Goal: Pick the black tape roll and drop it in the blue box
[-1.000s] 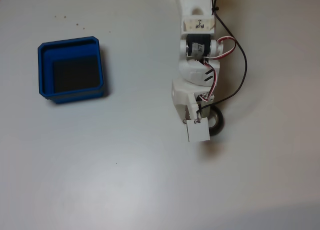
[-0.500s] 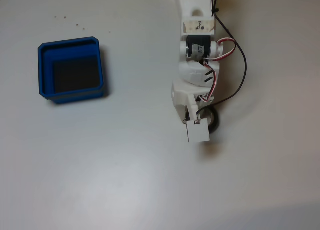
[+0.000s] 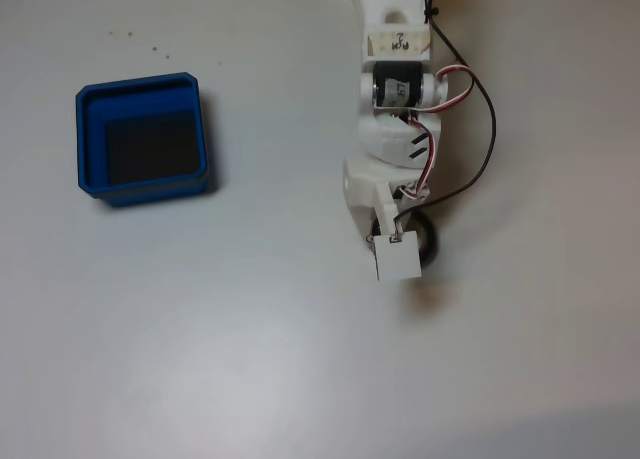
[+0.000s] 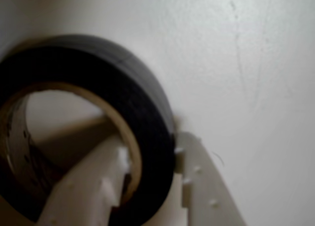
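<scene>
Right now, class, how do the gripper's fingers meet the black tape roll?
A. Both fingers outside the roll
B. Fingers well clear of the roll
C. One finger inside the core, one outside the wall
C: in the wrist view one finger sits inside the black tape roll and the other outside its wall.

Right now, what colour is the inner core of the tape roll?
Pale beige, seen best in the wrist view, inside the black tape roll.
</scene>
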You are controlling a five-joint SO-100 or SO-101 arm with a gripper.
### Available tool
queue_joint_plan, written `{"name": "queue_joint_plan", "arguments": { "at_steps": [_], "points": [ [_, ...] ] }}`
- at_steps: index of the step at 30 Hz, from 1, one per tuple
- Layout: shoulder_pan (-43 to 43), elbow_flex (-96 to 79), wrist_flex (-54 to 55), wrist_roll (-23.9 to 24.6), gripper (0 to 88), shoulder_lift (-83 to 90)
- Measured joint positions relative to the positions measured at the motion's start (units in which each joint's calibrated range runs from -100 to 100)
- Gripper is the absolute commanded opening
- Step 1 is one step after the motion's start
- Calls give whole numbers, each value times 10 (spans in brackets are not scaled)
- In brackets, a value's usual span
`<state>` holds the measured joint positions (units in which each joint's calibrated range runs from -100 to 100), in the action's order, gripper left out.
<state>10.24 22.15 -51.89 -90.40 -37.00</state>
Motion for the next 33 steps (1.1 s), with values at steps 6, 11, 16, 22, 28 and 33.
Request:
{"name": "queue_joint_plan", "arguments": {
  "at_steps": [6, 11, 16, 22, 28, 33],
  "points": [
    [4, 0, -23, 0, 10, 15],
    [4, 0, -24, 0, 10, 19],
    [4, 0, -24, 0, 9, 19],
    [4, 0, -24, 0, 8, 19],
    [4, 0, -24, 0, 8, 19],
    [21, 0, -25, 0, 8, 55]
  ]
}}
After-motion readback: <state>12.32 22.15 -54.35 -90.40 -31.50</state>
